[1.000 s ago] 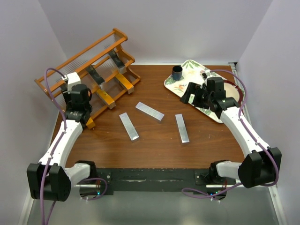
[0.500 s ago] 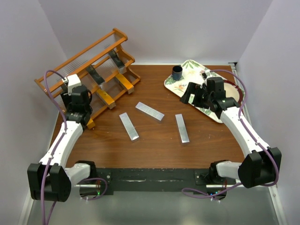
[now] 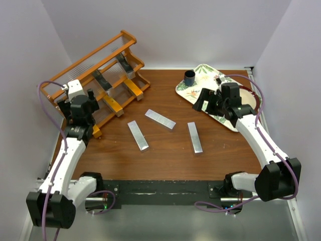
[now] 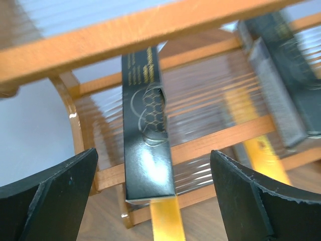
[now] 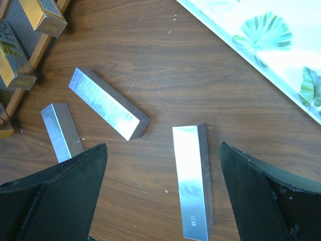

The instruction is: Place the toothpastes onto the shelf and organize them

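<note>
Newly released: black toothpaste [image 4: 148,130], resting on the shelf [image 4: 75,47] slats.
Left gripper [image 4: 153,152]: spread, empty, drawn back.
Right gripper [image 5: 163,145]: spread, empty.
Remaining: three silver toothpastes [image 3: 138,135] flat on the counter [image 3: 165,155], unshelved.

The left arm [image 3: 64,158] and right arm [image 3: 258,143] have smooth white link shells joined by bulky black joint housings. A thin purple cable [image 3: 40,94] loops along each arm, and a small white block [image 3: 75,89] caps the left wrist. The fingers [image 4: 55,201] are matte black wedges with rough, chipped edges.
</note>
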